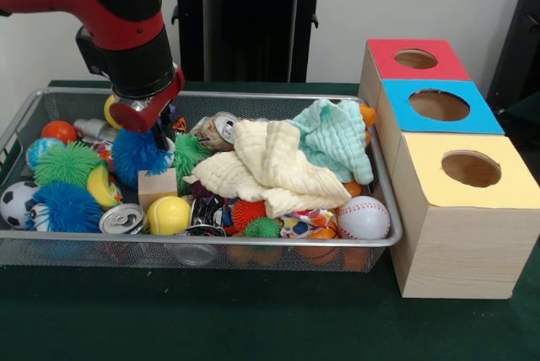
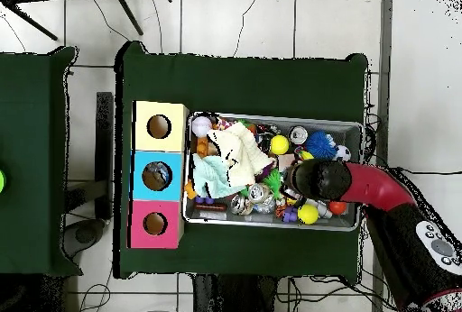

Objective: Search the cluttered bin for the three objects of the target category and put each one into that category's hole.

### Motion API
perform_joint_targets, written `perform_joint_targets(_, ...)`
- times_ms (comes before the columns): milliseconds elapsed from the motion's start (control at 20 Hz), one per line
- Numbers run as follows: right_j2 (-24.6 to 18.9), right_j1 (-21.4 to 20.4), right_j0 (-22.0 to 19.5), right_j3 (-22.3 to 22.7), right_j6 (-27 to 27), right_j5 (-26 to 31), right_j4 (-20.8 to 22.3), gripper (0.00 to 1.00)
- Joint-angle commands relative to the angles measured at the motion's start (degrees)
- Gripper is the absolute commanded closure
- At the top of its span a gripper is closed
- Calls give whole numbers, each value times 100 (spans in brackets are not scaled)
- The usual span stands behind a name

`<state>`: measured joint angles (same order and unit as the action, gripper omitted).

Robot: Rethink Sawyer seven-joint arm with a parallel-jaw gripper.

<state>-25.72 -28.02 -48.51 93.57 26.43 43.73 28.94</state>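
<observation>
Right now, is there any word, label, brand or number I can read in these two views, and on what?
None can be read.
The drink cans in the wire mesh bin show only tops; any print is hidden.
The box faces, including the blue one, are blank.

Dark green table carries wire-mesh bin at left; three wooden boxes in row just right of it.

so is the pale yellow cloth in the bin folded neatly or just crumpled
Crumpled. The pale yellow cloth lies in loose, uneven folds over the toys in the wire bin, partly overlapping a mint green cloth bunched beside it.
</observation>
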Motion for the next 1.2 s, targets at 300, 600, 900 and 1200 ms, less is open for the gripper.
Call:
perform_joint_targets(300,-202,75,5,222,-35,-266,423,100)
perform_joint_targets(600,-679,-660,-118,1148,155,-45,-186,100)
perform_joint_targets(900,-1117,-1176,-57,1802,808,-108,-993,100)
perform_joint_targets(1200,-1256,-1245,144,1808,895,-318,-1266,100)
